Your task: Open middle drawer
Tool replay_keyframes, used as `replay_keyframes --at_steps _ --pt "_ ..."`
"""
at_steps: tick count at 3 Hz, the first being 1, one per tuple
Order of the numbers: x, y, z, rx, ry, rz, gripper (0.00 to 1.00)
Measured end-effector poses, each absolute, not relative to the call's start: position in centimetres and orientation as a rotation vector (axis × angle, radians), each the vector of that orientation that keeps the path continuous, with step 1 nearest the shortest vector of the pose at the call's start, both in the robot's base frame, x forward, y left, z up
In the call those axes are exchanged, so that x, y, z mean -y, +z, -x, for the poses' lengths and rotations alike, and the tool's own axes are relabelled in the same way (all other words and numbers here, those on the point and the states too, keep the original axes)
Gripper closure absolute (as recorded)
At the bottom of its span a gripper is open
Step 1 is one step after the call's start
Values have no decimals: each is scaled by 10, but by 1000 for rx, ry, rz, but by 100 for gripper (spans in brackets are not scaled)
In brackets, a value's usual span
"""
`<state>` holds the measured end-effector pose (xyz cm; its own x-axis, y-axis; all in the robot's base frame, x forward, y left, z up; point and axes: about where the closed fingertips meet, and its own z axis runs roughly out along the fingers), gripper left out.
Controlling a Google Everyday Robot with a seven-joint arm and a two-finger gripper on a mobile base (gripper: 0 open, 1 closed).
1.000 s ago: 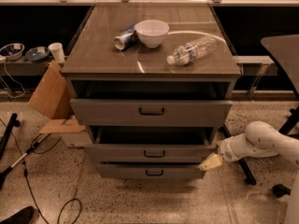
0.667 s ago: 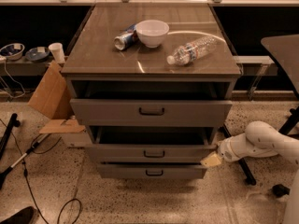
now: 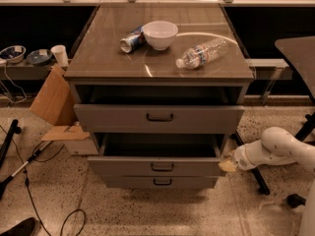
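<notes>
I find the middle drawer standing well out, my gripper at its front's 3 o'clock corner, grip state I cannot tell; I judge the drawer is still to be pulled further out.

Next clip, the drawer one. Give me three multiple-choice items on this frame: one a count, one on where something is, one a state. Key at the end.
1. How many things lie on the cabinet top?
A. two
B. three
C. five

2. Where is the gripper?
A. over the cabinet top
B. at the right front corner of the middle drawer
C. under the cabinet

3. The middle drawer is:
A. pulled out
B. flush shut
C. taken out and lying on the floor

Key:
1 B: a bowl, a can and a bottle are there.
2 B: the arm reaches in from the right, and the gripper ends at that corner.
3 A: its dark inside shows behind its front panel.
</notes>
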<state>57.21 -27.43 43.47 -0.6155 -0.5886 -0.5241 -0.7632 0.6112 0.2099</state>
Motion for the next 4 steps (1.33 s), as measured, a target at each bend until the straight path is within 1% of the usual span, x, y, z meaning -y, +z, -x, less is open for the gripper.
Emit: replay_keyframes --at_steps 1,3,4 --pt "281 435 -573 -2433 589 1078 100" --pt "295 424 -556 -2472 586 1085 100" --pt "295 426 -555 -2472 586 1085 100"
